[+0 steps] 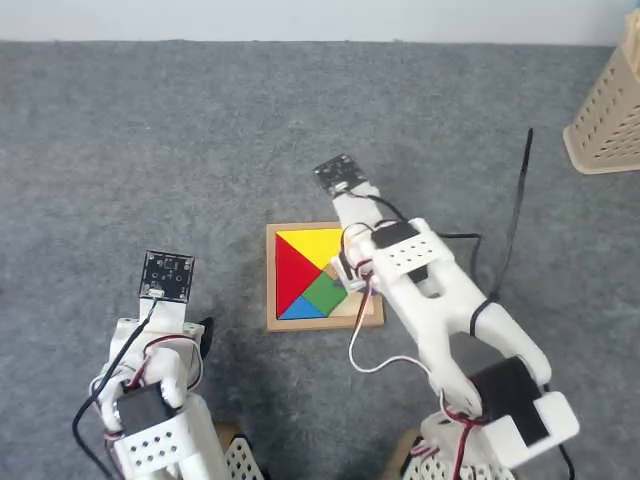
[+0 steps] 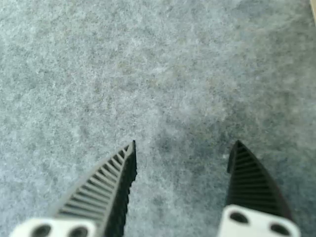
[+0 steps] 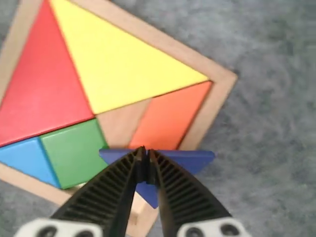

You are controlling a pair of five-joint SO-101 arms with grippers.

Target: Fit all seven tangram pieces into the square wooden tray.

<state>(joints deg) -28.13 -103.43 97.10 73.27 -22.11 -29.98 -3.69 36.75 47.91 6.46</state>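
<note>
Close up, right gripper (image 3: 144, 155) is pinched tight on the dark blue triangle (image 3: 192, 159), over the wooden tray (image 3: 217, 94) rim, beside the orange piece (image 3: 170, 118). Left gripper (image 2: 185, 144) is spread wide, holding nothing, above the grey carpet (image 2: 148, 64).

Tray (image 1: 272, 280) wood, matt; table (image 1: 150, 150) rough grey felt.

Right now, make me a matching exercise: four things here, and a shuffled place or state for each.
1 yellow triangle
2 dark blue triangle
3 green square
4 left gripper

A held by the right gripper
B open, over carpet
C in the tray, against the orange piece
D in the tray, against the light blue triangle

Pairs: 1-C, 2-A, 3-D, 4-B
</note>
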